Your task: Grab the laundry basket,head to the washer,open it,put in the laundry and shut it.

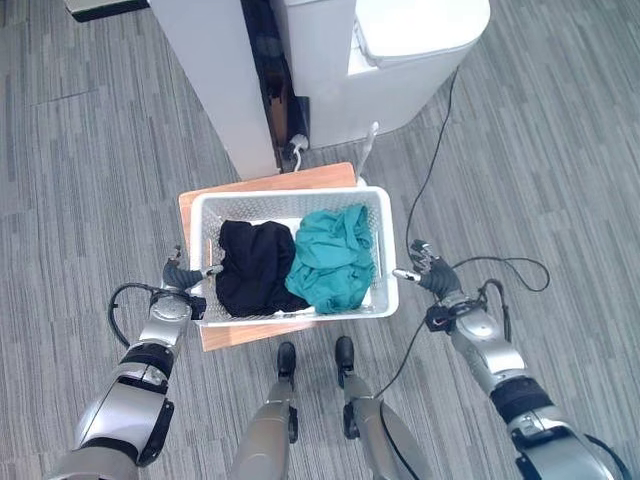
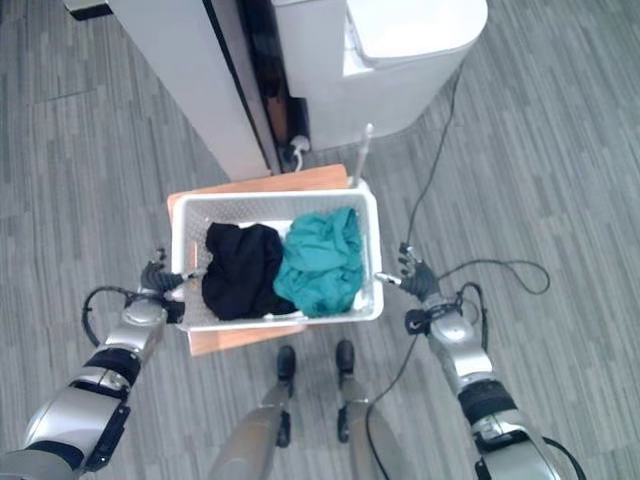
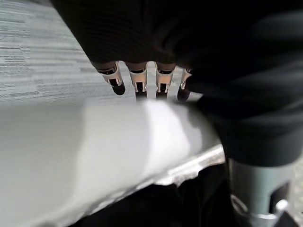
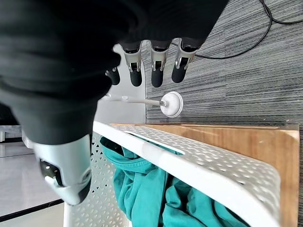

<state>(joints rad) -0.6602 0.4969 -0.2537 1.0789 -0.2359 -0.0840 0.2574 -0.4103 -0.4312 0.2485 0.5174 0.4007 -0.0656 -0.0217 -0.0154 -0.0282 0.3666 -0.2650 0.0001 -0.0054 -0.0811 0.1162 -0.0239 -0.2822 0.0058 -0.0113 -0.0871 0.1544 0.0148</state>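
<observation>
Right now the white perforated plastic basket (image 1: 293, 206) sits on a low wooden stand (image 1: 222, 334) directly in front of the robot, long axis running side to side, so each short end faces one hand. Left hand (image 1: 184, 274) is at the basket's left end; in the left wrist view its thumb reaches over the smooth rounded rim, relaxed, not curled round it. Right hand (image 1: 432, 270) is just beside the right end, apart from the rim, fingers (image 4: 156, 61) straight and holding nothing. Left hand looks nearer to contact; the right needs to move in toward the rim.

Inside: black garment (image 1: 252, 264) on the left half, teal garment (image 1: 334, 256) on the right, both crumpled soft cloth. White toilet (image 1: 385, 60) stands beyond the stand, boxy, rounded lid down. Floor is grey striped carpet (image 1: 90, 170). Grab step, likely not yet gripped.
</observation>
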